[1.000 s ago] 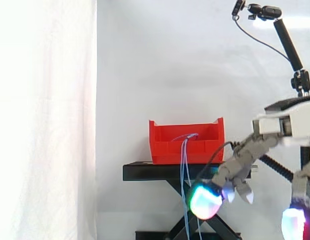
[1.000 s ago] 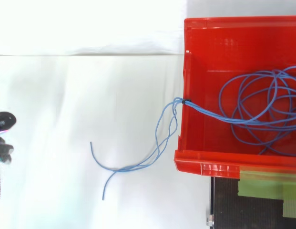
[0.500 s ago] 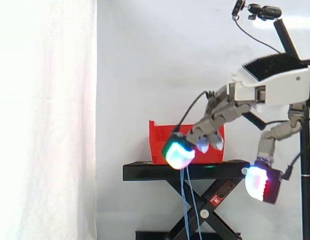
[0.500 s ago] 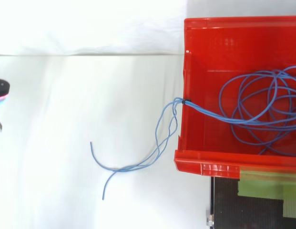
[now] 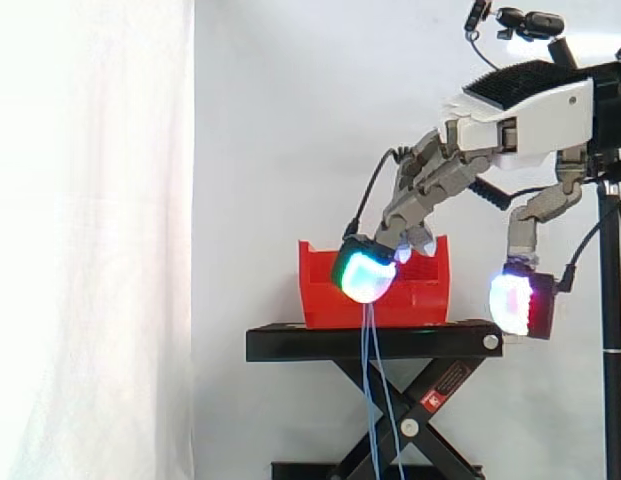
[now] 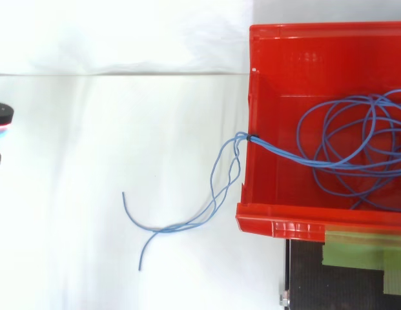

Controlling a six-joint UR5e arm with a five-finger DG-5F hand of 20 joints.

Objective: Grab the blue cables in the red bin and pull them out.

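1. A white curtain (image 5: pixel 90 240) backs the work; a black stand (image 5: pixel 290 343) carries the red bin (image 5: pixel 325 295).
2. The fingertips (image 5: pixel 363 276) glow cyan and sit level with the bin's upper rim in the side view. The fingers reach forward and down, loosely extended. The thumb hangs apart from them with a wide gap between, and nothing is held.
3. Behind them the hand (image 5: pixel 490 125) slopes up to the view's right edge. From above, one pad (image 6: pixel 1 115) shows at the left edge, well apart from the bin, so the hand has not reached it.
4. The cables (image 6: pixel 342 155) lie coiled in the bin. A bundle crosses its left wall, and the loose ends hang down past the stand's front edge.
5. A second ago the hand was low, under the stand's top; it has since risen to rim height. The cables have not moved.
6. I judge this an approach: the grab is still to come, and the strands draped over the wall look the nearest hold.
7. A small label (image 5: pixel 450 378) on the stand's leg is too small to read. Green tape (image 6: pixel 361 248) on the stand bears no writing.
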